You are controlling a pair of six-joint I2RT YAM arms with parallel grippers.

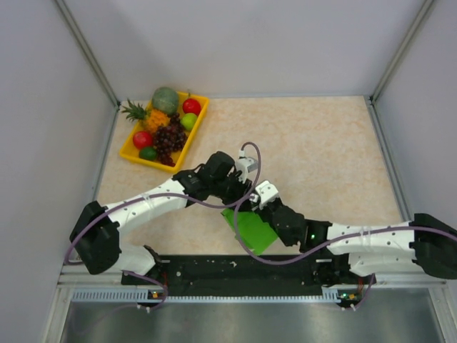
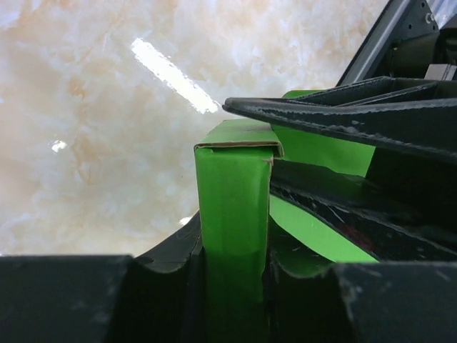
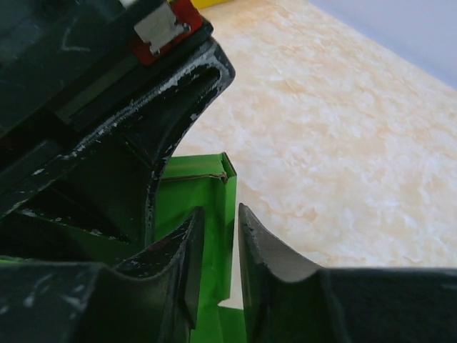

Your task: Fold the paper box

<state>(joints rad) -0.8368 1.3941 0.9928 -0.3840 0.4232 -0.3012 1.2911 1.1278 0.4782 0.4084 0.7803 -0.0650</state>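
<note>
The paper box (image 1: 253, 230) is a bright green card piece held up off the table between the two arms, near the front edge. My left gripper (image 1: 240, 205) is shut on an upright folded wall of the box (image 2: 232, 207), which fills the gap between its jaws (image 2: 232, 286). My right gripper (image 3: 220, 243) straddles the same green wall (image 3: 207, 193); its left finger (image 3: 187, 250) lies against the card, while a strip of table shows between the card and the right finger (image 3: 275, 268), so it stands open. In the top view the right gripper (image 1: 264, 206) sits just right of the left one.
A yellow fruit tray (image 1: 128, 152) with plastic fruit stands at the back left. The left gripper's black finger (image 3: 171, 107) crowds the right wrist view. Grey walls enclose the table on three sides, and a black rail (image 1: 235, 268) runs along the near edge.
</note>
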